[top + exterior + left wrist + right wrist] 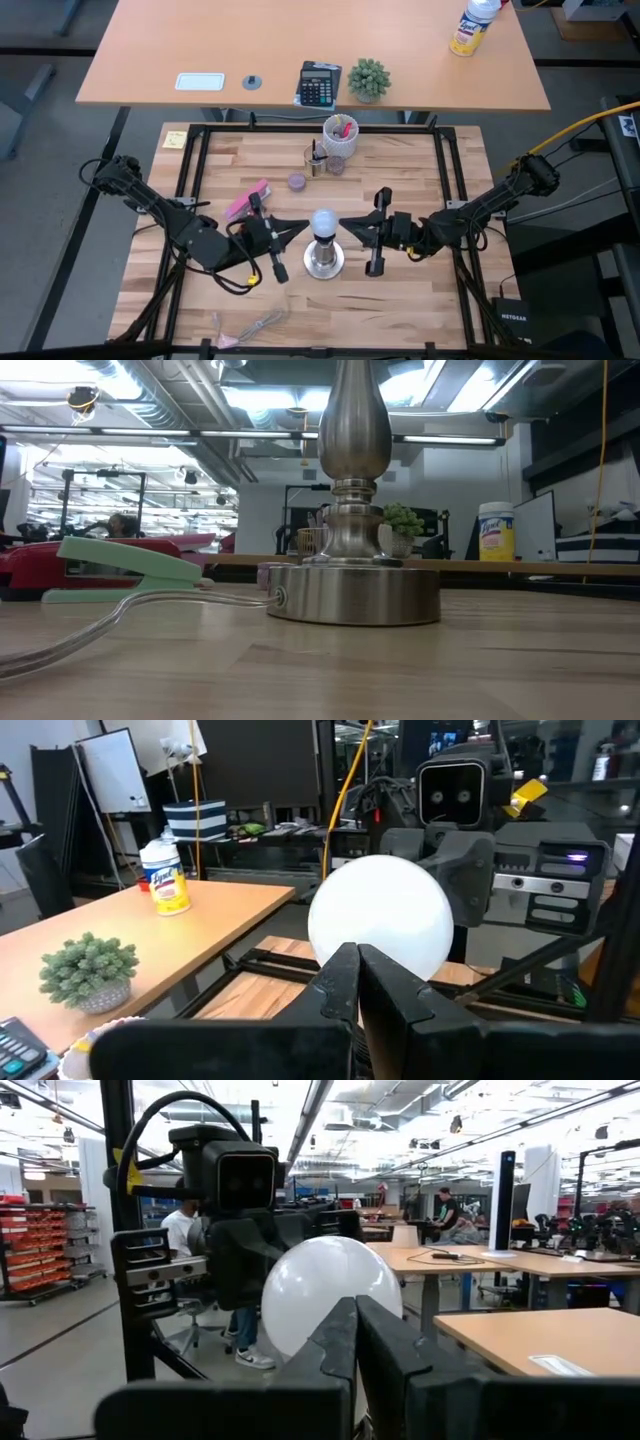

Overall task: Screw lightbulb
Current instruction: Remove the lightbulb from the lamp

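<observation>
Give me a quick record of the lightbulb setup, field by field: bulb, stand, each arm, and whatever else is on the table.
lightbulb: frosted white globe, sitting on top of the metal socket stand, mid-table
stand cord: clear cable trailing off the round base
left gripper: fingers shut, tips pointing at the bulb from its left, nothing held
right gripper: fingers shut, tips pointing at the bulb from its right, nothing held
white cup: at the table's far edge
pink item: beside the left arm
sticky note: far left corner

Left gripper (303, 231) and right gripper (345, 229) face each other (both closed).
</observation>
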